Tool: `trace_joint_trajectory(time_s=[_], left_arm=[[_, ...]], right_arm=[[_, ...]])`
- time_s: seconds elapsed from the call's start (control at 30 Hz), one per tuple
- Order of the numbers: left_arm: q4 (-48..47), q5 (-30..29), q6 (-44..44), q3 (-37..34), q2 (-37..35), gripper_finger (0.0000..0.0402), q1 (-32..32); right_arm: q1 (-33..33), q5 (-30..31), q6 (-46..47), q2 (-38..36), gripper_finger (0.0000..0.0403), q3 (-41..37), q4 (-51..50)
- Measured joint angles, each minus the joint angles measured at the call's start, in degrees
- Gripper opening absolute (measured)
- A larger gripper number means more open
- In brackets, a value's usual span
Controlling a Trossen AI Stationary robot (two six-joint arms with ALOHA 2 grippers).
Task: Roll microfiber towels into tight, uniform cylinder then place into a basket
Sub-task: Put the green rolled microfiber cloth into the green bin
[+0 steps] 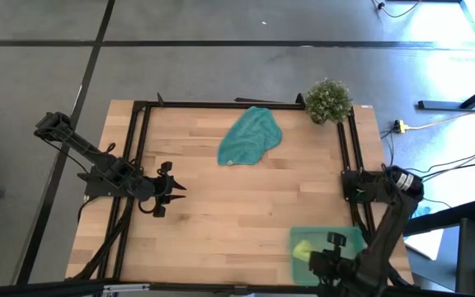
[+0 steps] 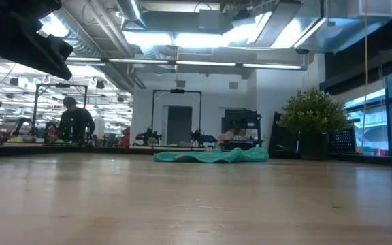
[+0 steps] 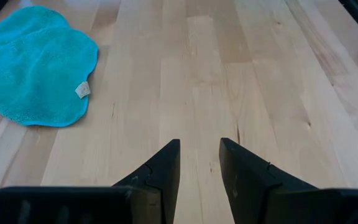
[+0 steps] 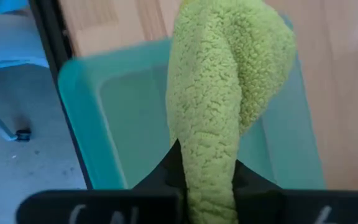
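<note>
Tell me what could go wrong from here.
1. The green towel hangs loosely bunched from the right gripper, not a tight cylinder; released over the basket, it may slump open.
2. The teal towel lies crumpled and unrolled, well away from the left gripper.

Bare table [image 1: 221, 214] lies open mid-board; the teal towel [image 1: 250, 137] and plant [image 1: 329, 101] (far edge) obstruct.

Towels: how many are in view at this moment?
2. The teal towel lies spread on the table's far side, near the plant. The lime green towel hangs from the shut right pincer over the basket.
</note>
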Motion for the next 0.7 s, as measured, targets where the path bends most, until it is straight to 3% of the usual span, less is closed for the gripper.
trace_joint_trajectory(time_s=[0.27,0.7], left_arm=[[0.00,0.00,0.00,0.00,0.00,0.0108,0.00],[0.00,0.00,0.00,0.00,0.02,0.0108,0.00]], right_arm=[[2.39,0.09,1.14,0.04,0.0028,-7.87,2.42],[-2.93,0.05,-13.32,0.07,0.0029,-20.66,16.27]])
